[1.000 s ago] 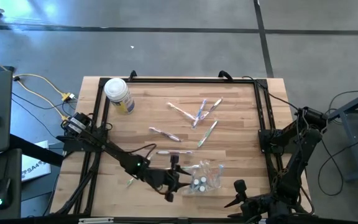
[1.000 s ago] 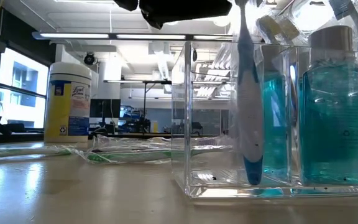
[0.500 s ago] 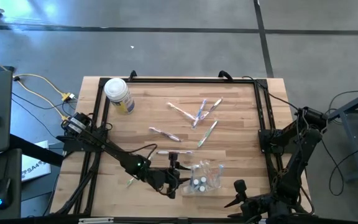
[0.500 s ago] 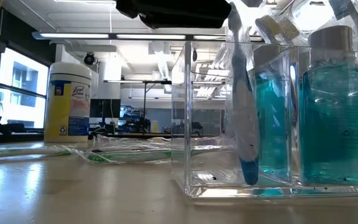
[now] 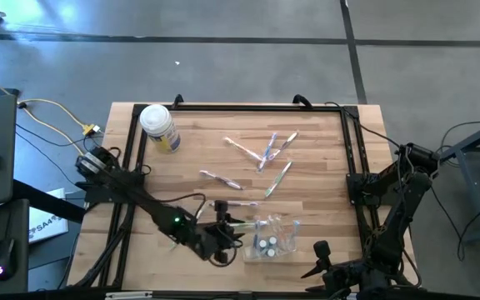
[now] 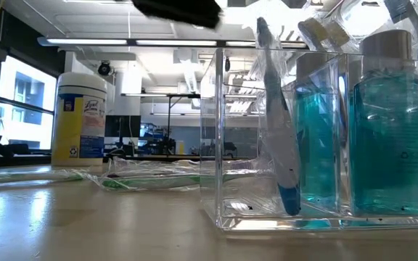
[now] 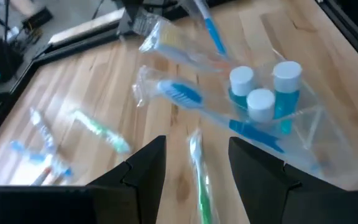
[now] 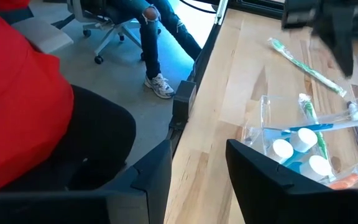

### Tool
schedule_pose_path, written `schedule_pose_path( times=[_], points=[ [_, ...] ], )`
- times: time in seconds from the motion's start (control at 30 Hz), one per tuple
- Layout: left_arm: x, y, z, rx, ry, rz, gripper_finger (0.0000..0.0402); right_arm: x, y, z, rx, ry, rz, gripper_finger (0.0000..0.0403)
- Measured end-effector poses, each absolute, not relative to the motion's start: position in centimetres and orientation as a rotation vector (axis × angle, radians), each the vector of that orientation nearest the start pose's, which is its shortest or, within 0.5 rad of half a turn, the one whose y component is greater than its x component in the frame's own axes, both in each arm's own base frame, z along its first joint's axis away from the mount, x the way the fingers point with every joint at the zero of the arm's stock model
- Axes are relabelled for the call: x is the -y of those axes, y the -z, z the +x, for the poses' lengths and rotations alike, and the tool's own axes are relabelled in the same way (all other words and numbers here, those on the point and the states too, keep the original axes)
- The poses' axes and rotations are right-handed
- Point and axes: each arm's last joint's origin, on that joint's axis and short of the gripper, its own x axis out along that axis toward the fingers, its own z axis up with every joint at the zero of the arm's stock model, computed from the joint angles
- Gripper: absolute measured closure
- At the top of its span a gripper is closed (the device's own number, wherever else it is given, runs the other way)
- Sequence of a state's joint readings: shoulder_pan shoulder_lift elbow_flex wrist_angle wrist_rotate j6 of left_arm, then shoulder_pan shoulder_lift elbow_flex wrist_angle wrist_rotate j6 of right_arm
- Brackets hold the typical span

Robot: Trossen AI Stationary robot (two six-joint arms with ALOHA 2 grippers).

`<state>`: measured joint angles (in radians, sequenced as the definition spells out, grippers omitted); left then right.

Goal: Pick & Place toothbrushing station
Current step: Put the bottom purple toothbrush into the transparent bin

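Note:
The clear holder point(image 5: 272, 237) stands near the table's front edge, with teal bottles point(image 7: 260, 99) in its compartments. A wrapped blue toothbrush point(image 6: 276, 116) leans in it, lower end point(image 6: 290, 204) on the holder's floor, head point(image 7: 180, 93) sticking out over the rim. My left gripper point(image 5: 223, 240) hovers open just left of the holder point(image 7: 309, 118), above a green toothbrush point(image 7: 196, 165) that lies on the table. My right gripper point(image 5: 318, 252) waits open at the front right, pointing at the holder point(image 8: 260, 130). More toothbrushes point(image 5: 269, 154) lie scattered mid-table.
A white-lidded jar with a yellow label point(image 5: 158, 127) stands at the far left. A black frame point(image 5: 240, 107) borders the table. Another green toothbrush point(image 5: 176, 243) lies by the left arm. In the right wrist view a person in red point(image 8: 17, 81) is beside the table.
My left gripper has drawn back from over the holder toward the table's left edge and risen, tipping its aim. The blue toothbrush, upright a second ago, has tipped over to lean against the holder's rim, its lower end staying on the holder's floor.

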<state>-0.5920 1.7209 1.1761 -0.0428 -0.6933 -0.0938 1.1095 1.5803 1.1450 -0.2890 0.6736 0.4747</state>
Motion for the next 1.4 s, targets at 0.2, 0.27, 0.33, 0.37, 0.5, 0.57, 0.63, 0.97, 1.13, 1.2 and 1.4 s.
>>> schedule_pose_path(
  times=[0.2, 0.27, 0.33, 0.37, 0.5, 0.57, 0.63, 0.97, 1.13, 1.2, 1.4],
  points=[
    [21.0, -28.0, 30.2, -0.581, -0.084, 0.259, 0.0229, -29.4, -25.9, 16.6, -0.536, -0.293, -0.109, 0.0256],
    [21.6, -29.1, 29.4, -0.666, 0.006, 0.276, 0.0229, -29.4, -25.9, 16.6, -0.536, -0.293, -0.108, 0.0256],
    [22.2, -29.7, 28.8, -0.730, 0.111, 0.249, 0.0229, -29.4, -25.9, 16.6, -0.536, -0.293, -0.108, 0.0256],
    [22.5, -29.8, 28.6, -0.755, 0.156, 0.226, 0.0229, -29.4, -25.9, 16.6, -0.536, -0.293, -0.108, 0.0256],
    [23.5, -29.8, 28.0, -0.798, 0.290, 0.140, 0.0229, -29.4, -25.9, 16.6, -0.536, -0.293, -0.108, 0.0256],
    [23.9, -29.9, 27.8, -0.805, 0.336, 0.113, 0.0229, -29.4, -25.9, 16.7, -0.536, -0.291, -0.108, 0.0256],
    [24.0, -29.7, 27.7, -0.813, 0.356, 0.095, 0.0229, -29.3, -25.9, 16.8, -0.536, -0.288, -0.106, 0.0256],
    [23.6, -28.6, 27.6, -0.863, 0.283, 0.050, 0.0229, -29.1, -25.9, 17.2, -0.537, -0.275, -0.105, 0.0256],
    [20.5, -27.4, 27.5, -1.005, -0.036, 0.019, 0.0229, -29.1, -25.9, 17.2, -0.537, -0.275, -0.107, 0.0256],
    [19.0, -27.2, 27.9, -1.037, -0.117, 0.030, 0.0229, -29.1, -25.9, 17.2, -0.536, -0.275, -0.107, 0.0256],
    [15.4, -27.3, 30.3, -1.034, -0.133, 0.111, 0.0229, -29.1, -25.9, 17.2, -0.536, -0.276, -0.111, 0.0256]
  ],
)
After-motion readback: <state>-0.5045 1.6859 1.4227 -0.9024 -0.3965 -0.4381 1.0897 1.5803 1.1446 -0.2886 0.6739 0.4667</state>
